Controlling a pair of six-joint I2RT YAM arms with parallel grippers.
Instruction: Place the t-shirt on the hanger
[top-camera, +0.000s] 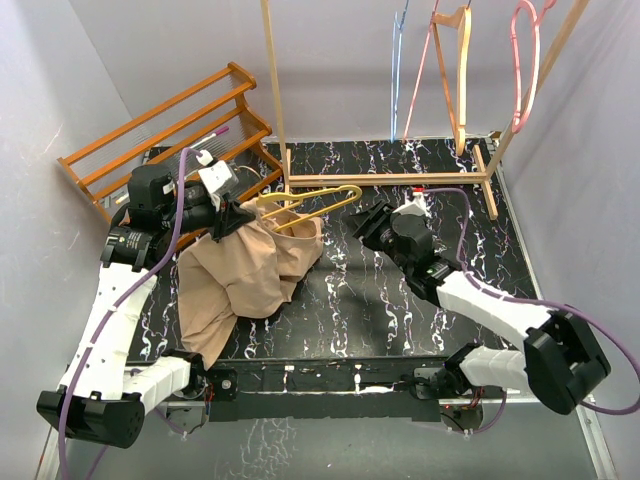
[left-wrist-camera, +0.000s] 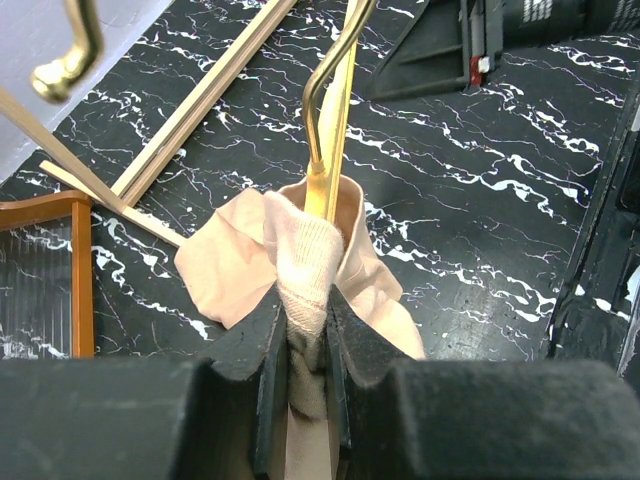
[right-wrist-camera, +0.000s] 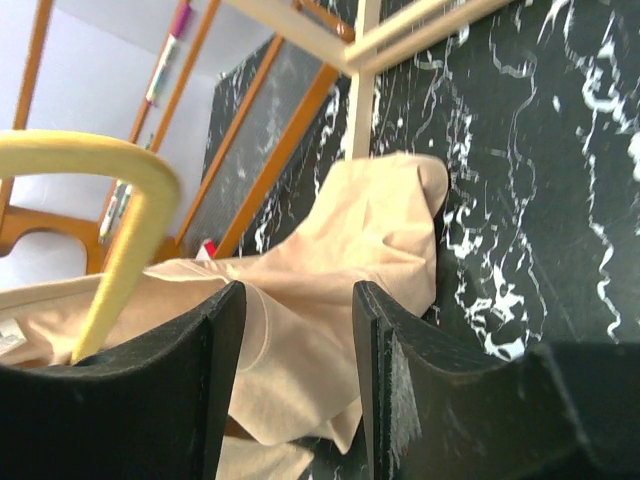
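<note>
The tan-beige t-shirt (top-camera: 245, 272) lies bunched on the table's left half, with one part lifted. My left gripper (top-camera: 232, 218) is shut on a ribbed fold of the t-shirt (left-wrist-camera: 305, 262) and holds it up. The mustard-yellow hanger (top-camera: 312, 204) is held up just beyond, with one end inside the t-shirt. In the left wrist view the hanger (left-wrist-camera: 330, 140) runs straight out from the pinched fold. My right gripper (top-camera: 363, 224) is open and empty, just right of the hanger's end. In the right wrist view its jaws (right-wrist-camera: 296, 340) frame the t-shirt (right-wrist-camera: 345, 240), with the hanger (right-wrist-camera: 125, 215) at the left.
An orange-brown wooden rack (top-camera: 165, 125) stands at the back left. A light wooden garment stand (top-camera: 385, 180) crosses the back, carrying a blue hanger (top-camera: 399, 60), a wooden hanger (top-camera: 462, 60) and a pink hanger (top-camera: 524, 60). Grey walls enclose the black marbled table (top-camera: 400, 300).
</note>
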